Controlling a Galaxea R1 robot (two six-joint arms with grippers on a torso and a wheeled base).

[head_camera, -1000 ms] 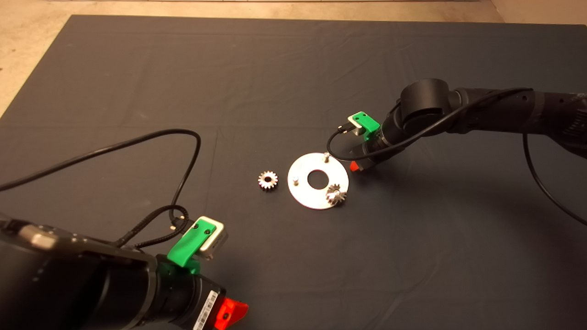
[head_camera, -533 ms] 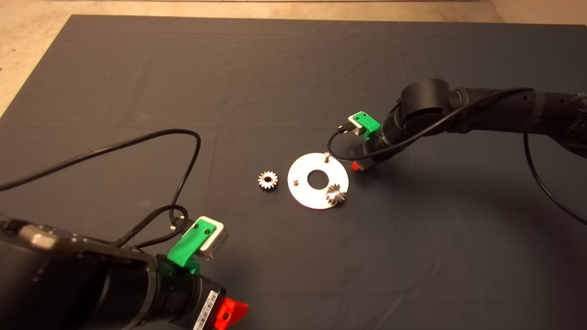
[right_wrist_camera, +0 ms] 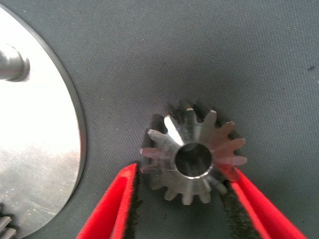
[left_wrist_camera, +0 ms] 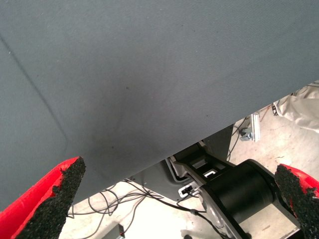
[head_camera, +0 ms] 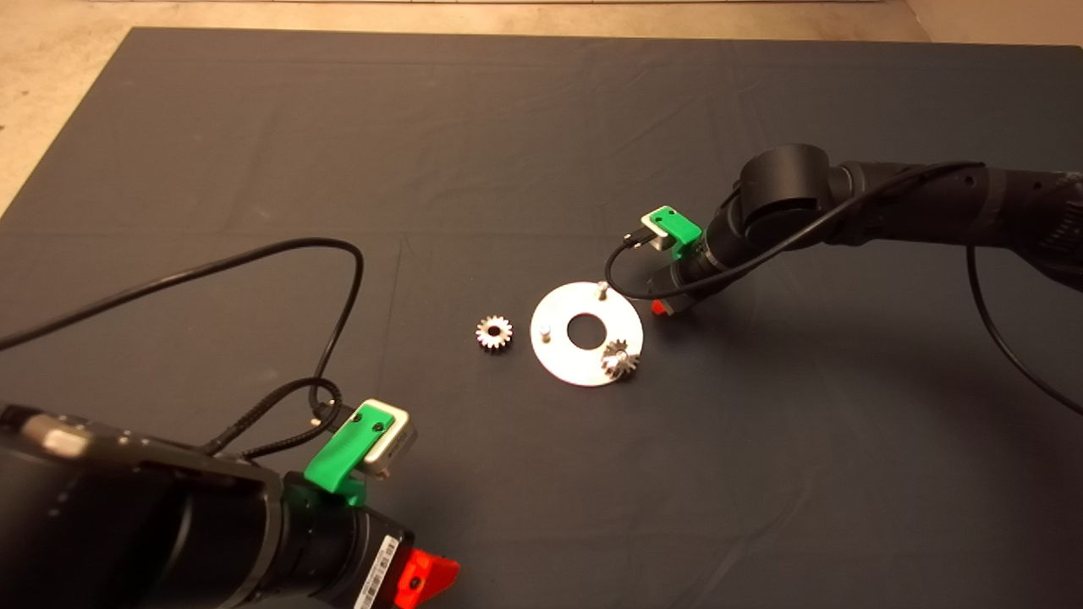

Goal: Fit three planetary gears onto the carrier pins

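The carrier disc point(head_camera: 560, 359) lies mid-mat with two bare carrier pins point(head_camera: 601, 290) point(head_camera: 546, 332). One planetary gear point(head_camera: 620, 359) sits on the disc's near right pin. Another gear point(head_camera: 494, 331) lies loose on the mat left of the disc. My right gripper point(head_camera: 658, 306) is down at the mat just right of the disc. In the right wrist view a third gear point(right_wrist_camera: 194, 159) lies flat beside the disc's rim point(right_wrist_camera: 40, 149), and the right gripper point(right_wrist_camera: 183, 173) has its pads against the teeth on both sides. My left gripper point(head_camera: 427, 575) waits open at the lower left.
A black cable point(head_camera: 254, 262) loops over the mat's left half. The left wrist view shows the left gripper point(left_wrist_camera: 180, 172) over the mat's edge, with the robot's base point(left_wrist_camera: 234, 194) and floor cables beyond.
The right gripper has closed further at the disc's right edge. The left arm has barely moved. The disc and the two gears in the head view have not moved.
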